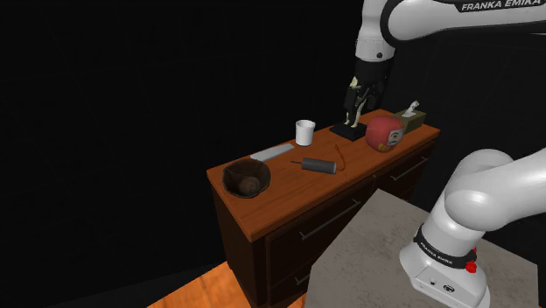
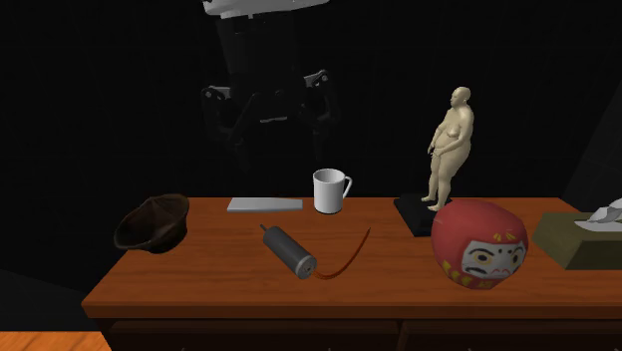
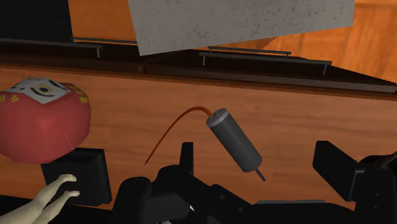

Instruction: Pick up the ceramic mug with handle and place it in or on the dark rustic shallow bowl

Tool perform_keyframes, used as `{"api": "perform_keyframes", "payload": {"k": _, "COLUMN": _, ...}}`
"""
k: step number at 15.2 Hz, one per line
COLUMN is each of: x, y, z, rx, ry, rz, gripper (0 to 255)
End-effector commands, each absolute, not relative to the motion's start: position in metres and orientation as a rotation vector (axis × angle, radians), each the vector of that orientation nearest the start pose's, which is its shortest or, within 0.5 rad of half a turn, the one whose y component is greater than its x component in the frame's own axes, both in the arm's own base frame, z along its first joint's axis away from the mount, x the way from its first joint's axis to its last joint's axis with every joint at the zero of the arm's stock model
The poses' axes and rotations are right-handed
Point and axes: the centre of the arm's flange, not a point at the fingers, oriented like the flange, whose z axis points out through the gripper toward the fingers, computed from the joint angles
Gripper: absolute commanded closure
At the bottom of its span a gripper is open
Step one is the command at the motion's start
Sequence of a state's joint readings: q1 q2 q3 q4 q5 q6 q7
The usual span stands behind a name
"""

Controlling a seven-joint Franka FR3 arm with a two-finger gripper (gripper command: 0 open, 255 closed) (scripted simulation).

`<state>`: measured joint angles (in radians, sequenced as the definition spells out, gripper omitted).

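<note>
The hand [image 1: 359, 101] hangs high over the desk [image 1: 293, 191], just by the pale figurine [image 1: 352, 112] on its black base [image 1: 348, 131]. Its fingers [image 3: 186, 153] stand wide apart w/ nothing gripped (the grey cylinder [image 3: 234, 141] seen between them lies down on the desk, not held). So the step in hand looks like the approach, grasp not yet made.

The white mug [image 2: 330, 190] stands upright near the desk edge away from the drawers. It sits between the flat grey slab [image 2: 264, 204] and the figurine's base, touching neither, w/ its handle turned toward the figurine. The dark bowl [image 2: 153, 221] sits at the desk's end, at the second exterior view's left, well apart from the mug and beyond the slab.

To do it well, I'd say:
- Shift sideways while high, so the fingers clear the figurine. It is tall and narrow, prob. easy to topple, and the round red doll [image 1: 383, 133] is near too.
- Centre over the mug, then turn so one finger goes inside the rim and one outside, on the side away from the handle.
- Drop straight, close firmly, then lift straight up before travelling.
- Carry it above slab and cylinder to the bowl. The bowl looks shallow and uneven, so lower the mug to its middle and let go only once it is seated.
</note>
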<state>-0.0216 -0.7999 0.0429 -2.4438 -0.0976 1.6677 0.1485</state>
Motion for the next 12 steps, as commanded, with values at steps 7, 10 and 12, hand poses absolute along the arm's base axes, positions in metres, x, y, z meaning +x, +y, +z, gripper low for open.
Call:
{"api": "perform_keyframes", "payload": {"k": 7, "x": 0.378, "y": -0.024, "z": 0.526, "rx": -3.247, "ry": 0.231, "rz": -0.045, "gripper": 0}}
{"api": "perform_keyframes", "payload": {"k": 10, "x": 0.411, "y": -0.037, "z": 0.508, "rx": -3.24, "ry": 0.24, "rz": -0.041, "gripper": 0}}
{"api": "perform_keyframes", "payload": {"k": 12, "x": 0.434, "y": -0.045, "z": 0.496, "rx": -3.236, "ry": 0.245, "rz": -0.038, "gripper": 0}}
